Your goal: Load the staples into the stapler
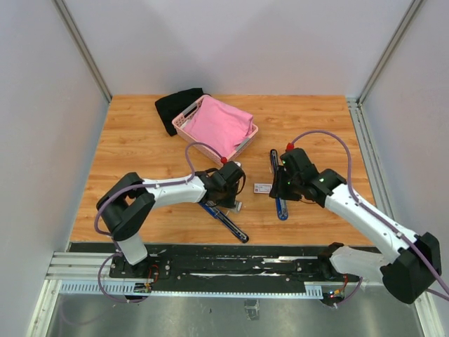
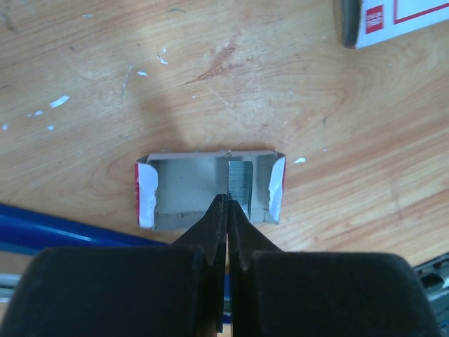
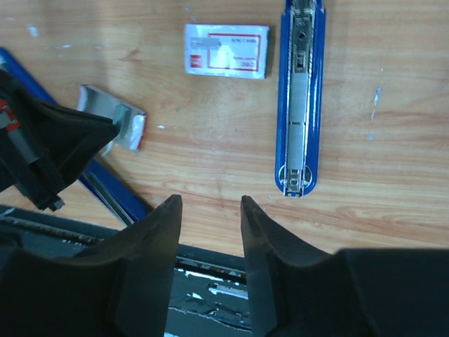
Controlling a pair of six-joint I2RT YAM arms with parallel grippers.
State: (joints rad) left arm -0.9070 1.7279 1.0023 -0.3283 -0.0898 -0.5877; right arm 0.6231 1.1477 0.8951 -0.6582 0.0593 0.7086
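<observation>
Starting at the near edge of the table (image 1: 140,154), a long blue-and-black bar (image 1: 226,219) lies slantwise just ahead of the arm bases. It may be a second stapler, but I cannot confirm that.

Just beyond it, the left gripper (image 2: 226,200) is clenched tight. Its tips are pressed together at the near edge of the staples (image 2: 240,184), a short grey block in the right half of an open cardboard tray (image 2: 182,193). The pose suggests a pinch to lift a strip out. Whether any staples are actually caught between the tips I cannot tell.

To the right, the right gripper (image 3: 210,207) hangs released and empty, short of the stapler (image 3: 302,105). The stapler lies swung open flat with its metal channel facing up, evidently so a strip can be dropped in from above. The white carton (image 3: 226,50) with red print rests just beside it, apart from the tray; I judge it was set aside as the tray's sleeve.

Loading is not yet done: the staples are in the tray, not the stapler.

Farthest back stands a basket (image 1: 184,126) holding pink cloth (image 1: 217,123), with a black cloth (image 1: 175,105) behind it, well apart from the work.
</observation>
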